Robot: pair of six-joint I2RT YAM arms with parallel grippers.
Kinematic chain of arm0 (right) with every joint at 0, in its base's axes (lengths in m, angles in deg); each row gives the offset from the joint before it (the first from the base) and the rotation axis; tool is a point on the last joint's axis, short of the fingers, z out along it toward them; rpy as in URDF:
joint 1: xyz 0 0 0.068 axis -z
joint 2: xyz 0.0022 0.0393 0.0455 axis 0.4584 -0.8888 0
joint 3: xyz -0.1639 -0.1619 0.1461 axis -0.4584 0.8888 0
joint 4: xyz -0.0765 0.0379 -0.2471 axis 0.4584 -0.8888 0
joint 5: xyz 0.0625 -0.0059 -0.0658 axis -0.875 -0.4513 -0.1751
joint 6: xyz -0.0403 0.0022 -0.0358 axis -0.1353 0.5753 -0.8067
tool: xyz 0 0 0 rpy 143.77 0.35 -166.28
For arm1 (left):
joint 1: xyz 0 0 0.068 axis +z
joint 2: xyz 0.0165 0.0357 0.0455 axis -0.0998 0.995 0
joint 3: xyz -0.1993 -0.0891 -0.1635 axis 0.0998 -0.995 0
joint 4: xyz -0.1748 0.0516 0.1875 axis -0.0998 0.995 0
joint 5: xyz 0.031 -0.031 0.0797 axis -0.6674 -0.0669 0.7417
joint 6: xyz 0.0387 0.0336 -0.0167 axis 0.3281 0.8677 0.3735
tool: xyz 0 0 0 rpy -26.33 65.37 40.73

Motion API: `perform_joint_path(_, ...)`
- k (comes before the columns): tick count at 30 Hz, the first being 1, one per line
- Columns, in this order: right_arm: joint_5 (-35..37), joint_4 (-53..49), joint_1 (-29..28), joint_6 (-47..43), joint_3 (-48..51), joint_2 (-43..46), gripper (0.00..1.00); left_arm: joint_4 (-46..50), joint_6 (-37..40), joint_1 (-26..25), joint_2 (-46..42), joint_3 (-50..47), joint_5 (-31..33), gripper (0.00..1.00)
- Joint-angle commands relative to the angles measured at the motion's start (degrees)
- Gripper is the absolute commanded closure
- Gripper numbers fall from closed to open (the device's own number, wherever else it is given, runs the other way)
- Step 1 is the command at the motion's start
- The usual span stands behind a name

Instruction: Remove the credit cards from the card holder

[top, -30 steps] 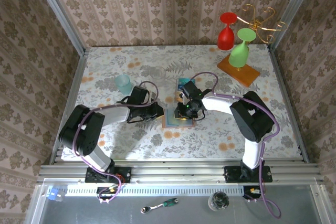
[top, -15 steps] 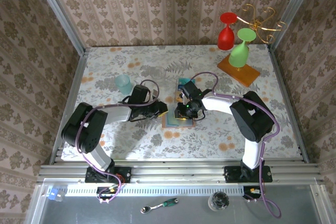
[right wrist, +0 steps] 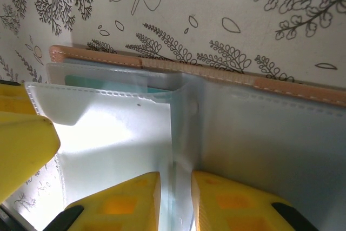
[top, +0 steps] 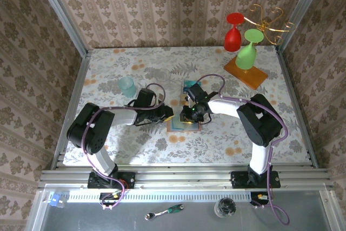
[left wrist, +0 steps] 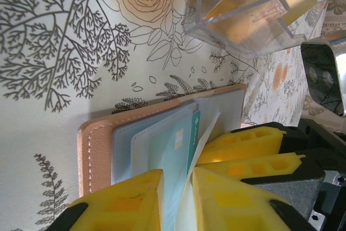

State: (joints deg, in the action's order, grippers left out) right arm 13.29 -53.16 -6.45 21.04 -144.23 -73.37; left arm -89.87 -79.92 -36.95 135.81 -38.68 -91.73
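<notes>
From above, you see the card holder [top: 181,126] lying open on the flowered table [top: 135,63], near the middle, with both arms reaching in to it. The left gripper [top: 168,114] is at its left edge and the right gripper [top: 189,113] is over its middle.

In your left wrist view, the tan rim of the holder [left wrist: 94,150] points away from the camera. A teal card [left wrist: 165,155] sits inside a clear pocket. The yellow fingers [left wrist: 124,201] are nearly together, with a thin pale sheet running up between them. You cannot tell whether they are actually pinching it.

In your right wrist view, the holder's grey inner face [right wrist: 270,144] spreads out below its tan rim. The card [right wrist: 102,81] shows as a teal strip in the left pocket. The right gripper [right wrist: 175,198] is partly open over the holder's middle seam.
</notes>
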Motion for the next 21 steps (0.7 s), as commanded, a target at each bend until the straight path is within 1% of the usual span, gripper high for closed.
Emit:
perform_joint_path(1,-0.19,-0.46,0.51,-0.80,0.93,0.59,0.75,-1.00,-0.91,-0.50,0.55,0.71,-2.47,0.79)
perform_joint_path(11,-0.89,-0.88,0.78,-0.67,0.45,3.21,0.73,0.14,-0.96,-1.60,0.12,1.83,-2.44,0.79)
perform_joint_path(21,-0.02,-2.52,2.67,-1.40,1.23,8.23,0.73,2.41,-0.78,-3.38,0.02,4.12,-1.74,0.78)
